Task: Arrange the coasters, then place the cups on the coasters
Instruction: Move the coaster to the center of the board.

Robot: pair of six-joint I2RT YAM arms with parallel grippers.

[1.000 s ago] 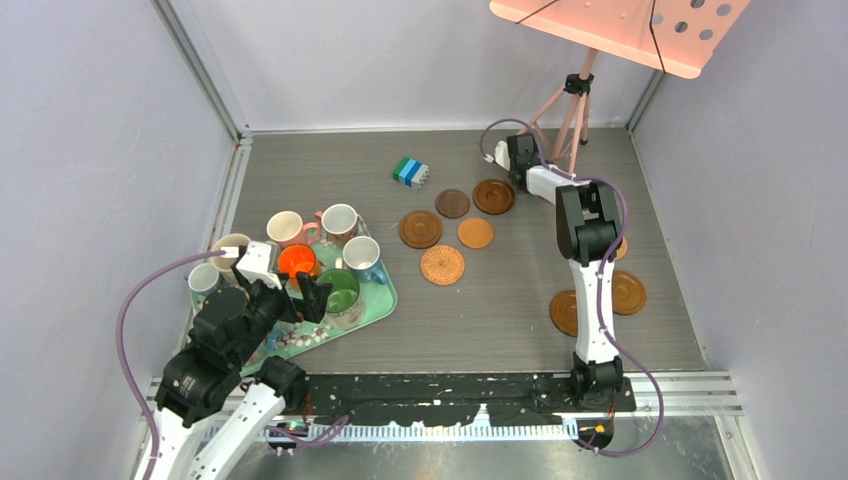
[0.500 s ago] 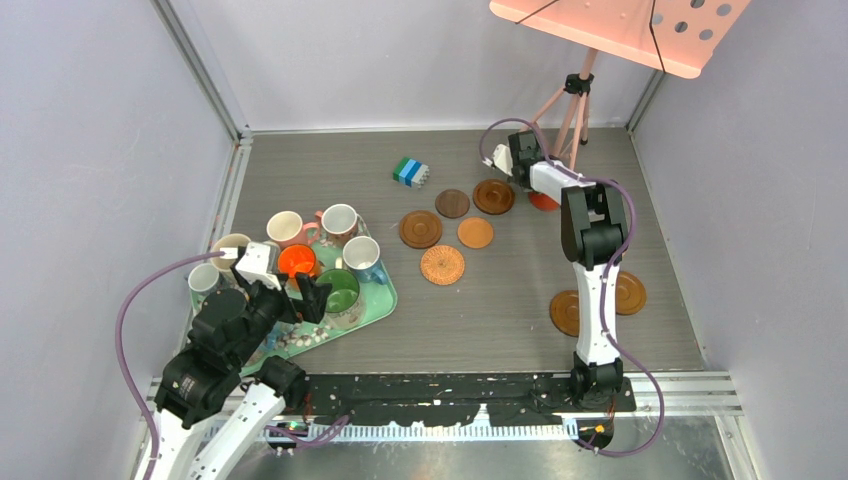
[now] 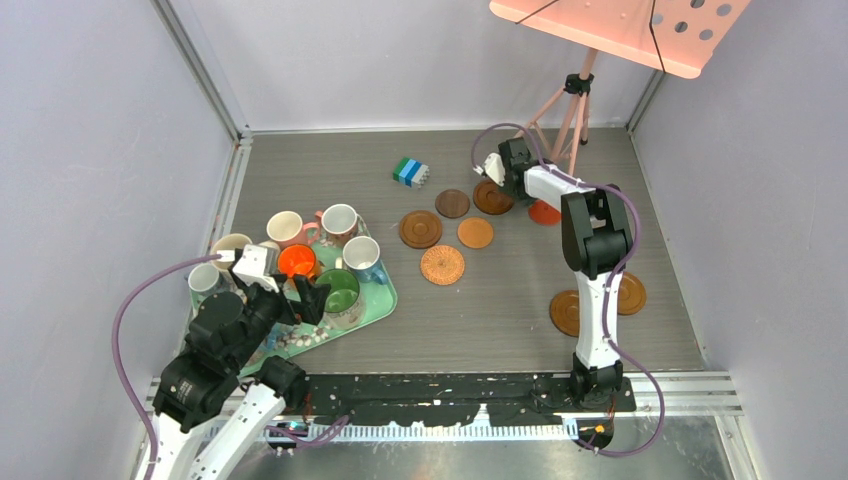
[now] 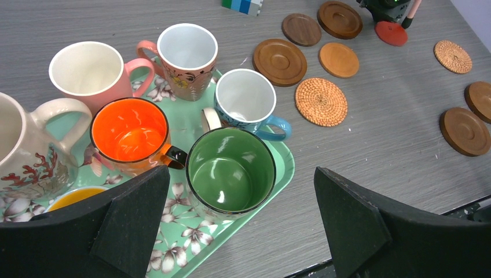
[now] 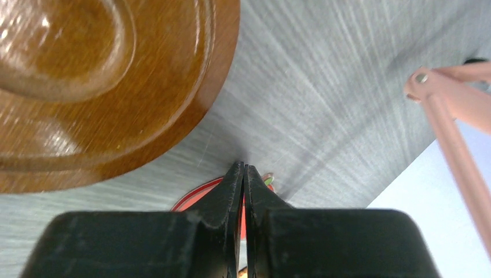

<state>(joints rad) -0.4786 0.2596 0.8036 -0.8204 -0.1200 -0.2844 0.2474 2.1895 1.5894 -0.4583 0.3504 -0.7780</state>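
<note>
Several cups stand on the mint floral tray [image 3: 381,301]: the green-inside cup [image 4: 230,168], orange-inside cup [image 4: 129,130], white-and-blue cup [image 4: 245,97], a pink cup [image 4: 85,68] and others. My left gripper [image 4: 240,174] hangs open above the green-inside cup, holding nothing. Coasters lie mid-table: dark brown [image 3: 453,203], ringed brown [image 3: 420,229], tan-orange [image 3: 475,233], wicker [image 3: 442,265]. My right gripper [image 3: 497,165] is shut, its tips [image 5: 244,165] down at the table beside a ringed brown coaster [image 5: 87,87]. A red coaster [image 3: 545,212] lies flat just under that wrist.
A blue-green toy block [image 3: 410,172] sits at the back. A pink stand's legs [image 3: 570,115] rise right behind my right gripper. Two brown coasters [image 3: 629,293] lie by the right arm's base, and another wicker coaster [image 4: 453,56] shows farther right. Walls close three sides.
My right gripper has swung left toward the ringed brown coaster, still shut. The red coaster has come out from under the arm. The left arm has barely moved.
</note>
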